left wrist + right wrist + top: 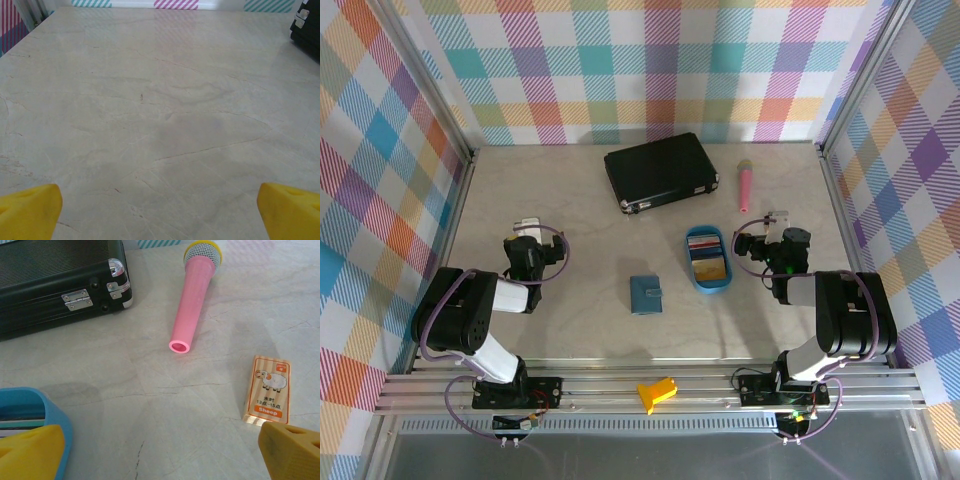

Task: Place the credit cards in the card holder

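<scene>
— Home or lab?
— A robot test cell: plaid panels (650,70) wall the space beyond the left pincer (526,226), aluminium rails (650,385) behind it carry both arm bases (505,388), beside a marble-look table (570,200).

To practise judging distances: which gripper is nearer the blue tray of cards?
Right. The right gripper sits just to the right of the blue tray, with the rim close beside it. The left gripper is far off to the tray's left, beyond the wallet.

On the orange card (268,390): "Sheep"; just above it, "13点~15点"
</scene>
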